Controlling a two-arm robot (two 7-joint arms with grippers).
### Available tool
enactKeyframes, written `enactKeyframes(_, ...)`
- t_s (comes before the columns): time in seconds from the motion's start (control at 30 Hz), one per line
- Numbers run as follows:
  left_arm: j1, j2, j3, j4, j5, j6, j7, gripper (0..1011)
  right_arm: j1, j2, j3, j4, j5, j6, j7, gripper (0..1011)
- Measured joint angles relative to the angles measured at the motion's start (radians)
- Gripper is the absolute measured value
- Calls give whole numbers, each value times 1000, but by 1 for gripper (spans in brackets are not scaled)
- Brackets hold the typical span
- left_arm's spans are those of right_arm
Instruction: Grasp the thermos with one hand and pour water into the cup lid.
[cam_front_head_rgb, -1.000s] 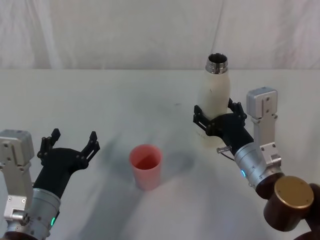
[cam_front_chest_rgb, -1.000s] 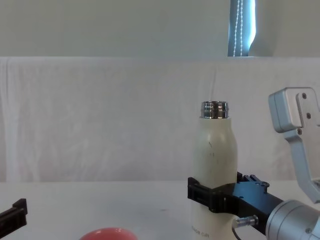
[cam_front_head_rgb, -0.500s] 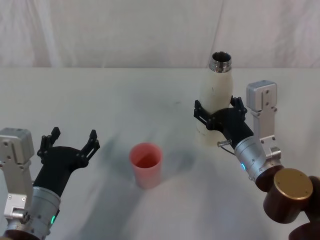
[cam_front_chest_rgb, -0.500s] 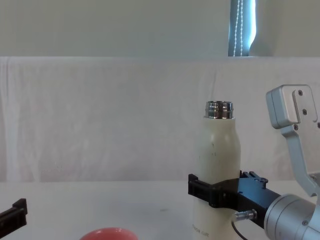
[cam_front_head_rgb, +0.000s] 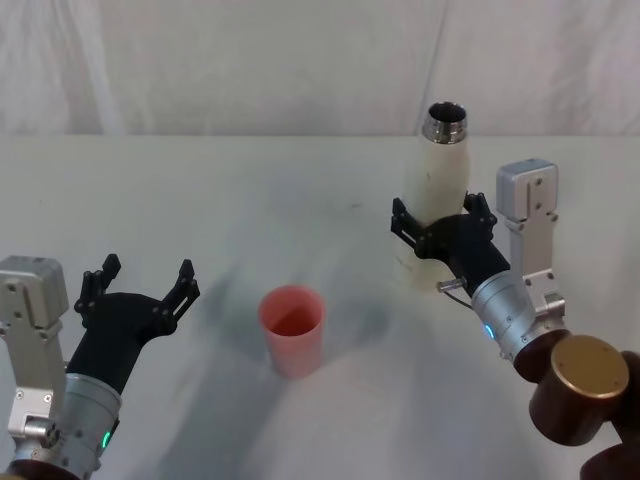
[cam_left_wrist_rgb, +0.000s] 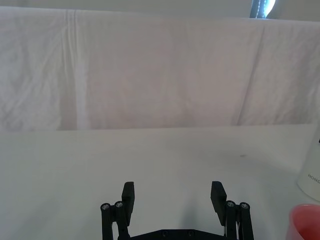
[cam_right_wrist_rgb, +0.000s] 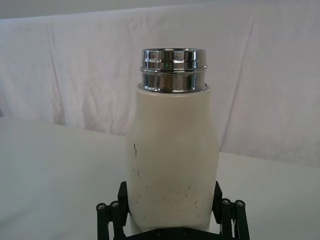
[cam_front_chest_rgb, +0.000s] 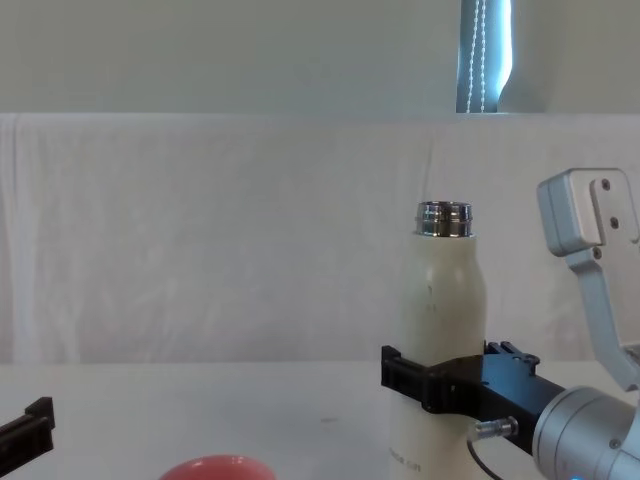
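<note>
- Nearest you, on the left, your left gripper (cam_front_head_rgb: 135, 290) hangs idle with its fingers spread wide and nothing between them; the left wrist view shows the same open gap over bare table (cam_front_head_rgb: 200, 190).
- A little farther in and to the right of that gripper stands the lid (cam_front_head_rgb: 292, 330), upright, mouth up, alone on the table. It is the one pink cup in the scene, and the chest view catches just its rounded rim at the bottom edge.
- Farther still, on the right, your right gripper (cam_front_head_rgb: 440, 228) is pinching the thermos (cam_front_head_rgb: 437, 195) around its lower body, one finger on each side; the right wrist view shows the cream wall seated between the black fingers.
- The thermos is the one bottle here. Its long axis is close to vertical, the open steel neck at the top and leaning slightly away from you. Whether its base is touching the table I cannot tell from these views.
- The relation your next move turns on: the lid lies to the left of the thermos and nearer to you, well apart from it. I judge you need to carry the bottle left and toward you, then tip the neck leftward and down over the lid's mouth.
- The right arm already has the bottle, so it is the one to pour; the left gripper is nearer the lid but has no part to play unless the lid needs steadying.
- Count: one thermos, one lid, two grippers.
</note>
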Motion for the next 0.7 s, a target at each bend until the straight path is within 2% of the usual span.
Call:
enactKeyframes(0.1, 0, 0, 0, 0, 0, 0, 0, 1001, -3, -1, 4, -1, 9, -7, 2, 950)
enactKeyframes(0.47, 0, 0, 0, 0, 0, 0, 0, 1001, -7, 1, 2, -19, 23, 4, 10, 950)
enactKeyframes(0.7, 0, 0, 0, 0, 0, 0, 0, 1001, -21, 20, -19, -83, -3, 41, 6, 950)
